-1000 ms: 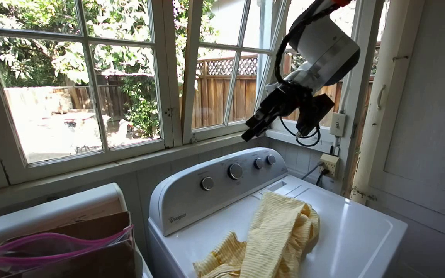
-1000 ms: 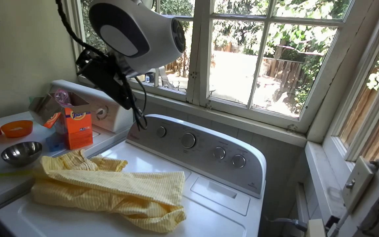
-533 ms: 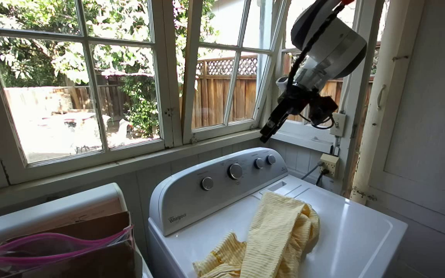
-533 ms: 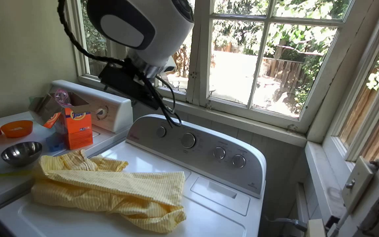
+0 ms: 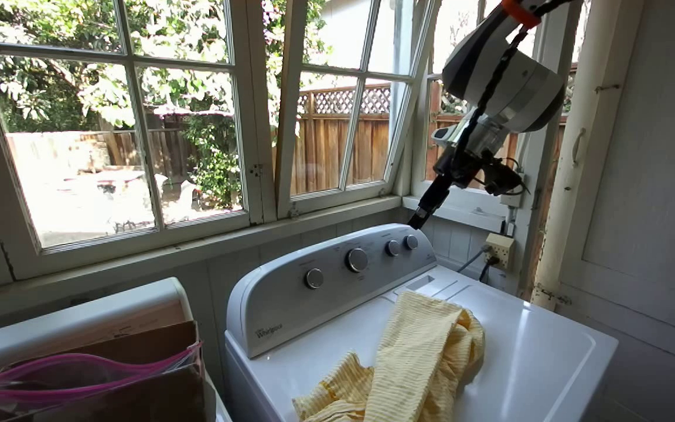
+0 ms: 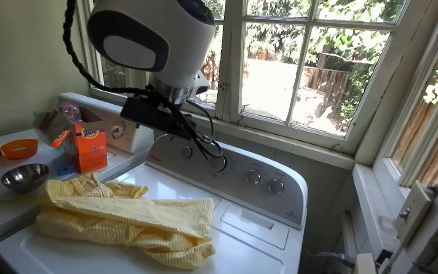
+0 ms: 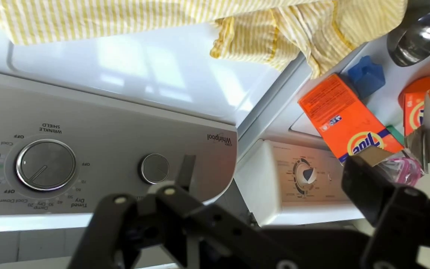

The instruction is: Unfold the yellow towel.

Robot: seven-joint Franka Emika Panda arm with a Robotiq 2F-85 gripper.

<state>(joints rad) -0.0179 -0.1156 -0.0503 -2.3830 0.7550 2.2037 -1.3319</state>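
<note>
The pale yellow striped towel (image 5: 411, 351) lies wrinkled and folded over itself on the white washer top (image 6: 101, 262). In an exterior view its long folded strip (image 6: 139, 213) ends near the panel side, with a bunched part at the far left. Along the top of the wrist view runs the towel's edge (image 7: 106, 18). My gripper (image 7: 274, 175) is open, its two fingers wide apart with nothing between them. In an exterior view the gripper (image 5: 416, 221) points down by the far end of the control panel, well apart from the towel.
The raised control panel (image 6: 238, 171) with knobs stands along the back, below the windows. On the neighbouring machine are an orange Tide box (image 6: 91, 148), a metal bowl (image 6: 25, 177) and an orange bowl (image 6: 19, 148). A cable loop (image 6: 207, 140) hangs from the wrist.
The arm has swung and its wrist has turned. My gripper has moved right and lower in both exterior views, now pointing more steeply down. The towel has stayed where it was.
</note>
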